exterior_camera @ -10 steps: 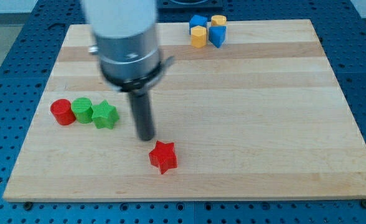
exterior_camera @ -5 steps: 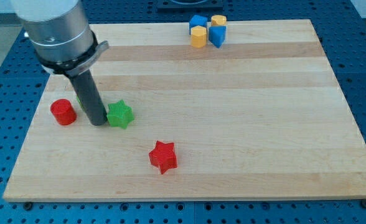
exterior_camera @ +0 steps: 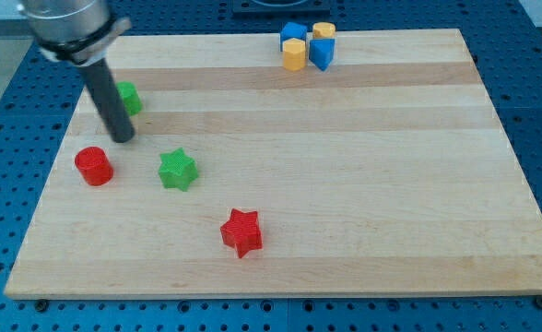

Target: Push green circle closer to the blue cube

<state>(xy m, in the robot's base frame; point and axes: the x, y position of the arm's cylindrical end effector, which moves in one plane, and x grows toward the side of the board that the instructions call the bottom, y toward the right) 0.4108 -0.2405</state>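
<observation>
The green circle (exterior_camera: 128, 97) lies near the view's left edge of the wooden board, partly hidden behind my dark rod. My tip (exterior_camera: 122, 137) rests just below it, slightly to its left. The blue cube (exterior_camera: 294, 33) sits at the view's top centre in a tight cluster with another blue block (exterior_camera: 322, 52) and two yellow blocks (exterior_camera: 294, 55). The cluster is far to the right of the green circle.
A red circle (exterior_camera: 94, 165) lies below my tip at the left. A green star (exterior_camera: 177, 170) sits to the right of it. A red star (exterior_camera: 241, 231) lies lower, toward the centre. The board's left edge (exterior_camera: 54, 175) is close.
My rod swung left from beside the red star, nudged the green star right, then moved up. The green circle went from between the red circle and green star up toward the view's top.
</observation>
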